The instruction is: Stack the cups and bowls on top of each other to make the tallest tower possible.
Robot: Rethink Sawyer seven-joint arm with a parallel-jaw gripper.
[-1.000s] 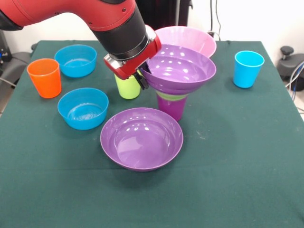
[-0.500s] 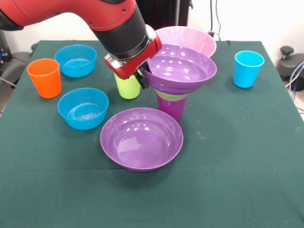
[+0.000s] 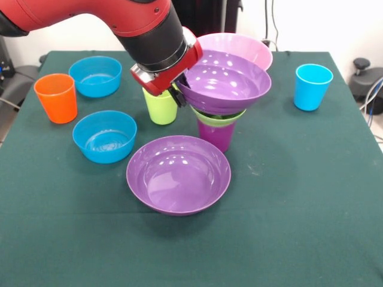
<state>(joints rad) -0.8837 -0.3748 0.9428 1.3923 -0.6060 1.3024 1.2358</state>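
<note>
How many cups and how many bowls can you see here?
Cups: 4: orange, lime green, purple, light blue.
Bowls: 6: pink, purple, purple, blue, blue, green.
Total: 10.

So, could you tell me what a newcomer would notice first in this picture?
Probably the red and black arm reaching in from the upper left, its pincer at the rim of a wide purple bowl. That bowl sits tilted above a green bowl on a purple cup at mid-table. Nearer the camera, a second purple bowl lies alone.
</note>
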